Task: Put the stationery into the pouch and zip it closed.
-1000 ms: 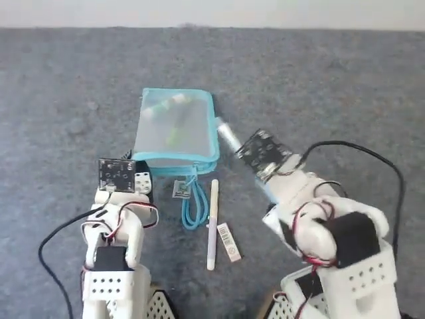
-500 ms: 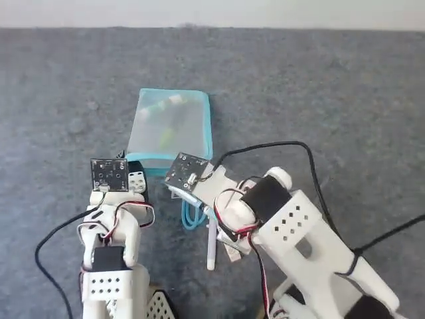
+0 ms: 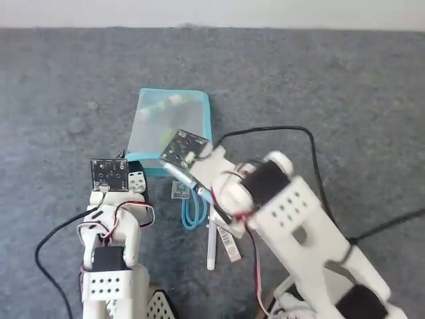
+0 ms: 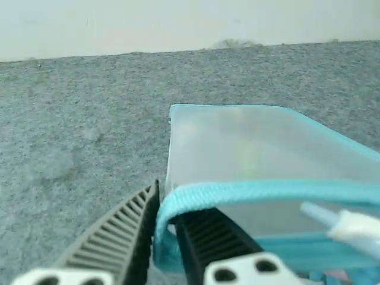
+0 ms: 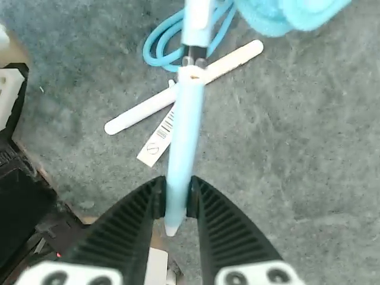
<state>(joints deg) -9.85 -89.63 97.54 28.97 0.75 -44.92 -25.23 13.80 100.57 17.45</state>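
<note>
Your left gripper (image 4: 165,206) pinches the pouch (image 4: 249,148) by its near rim, while your right gripper (image 5: 176,193) clamps a pen (image 5: 187,119) at its mouth.

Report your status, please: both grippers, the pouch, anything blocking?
Left gripper shut on rim of translucent teal-trimmed pouch. Right gripper shut on light blue pen, tip near pouch rim. White pen and teal cord loop lie on grey carpet, not blocking.
</note>
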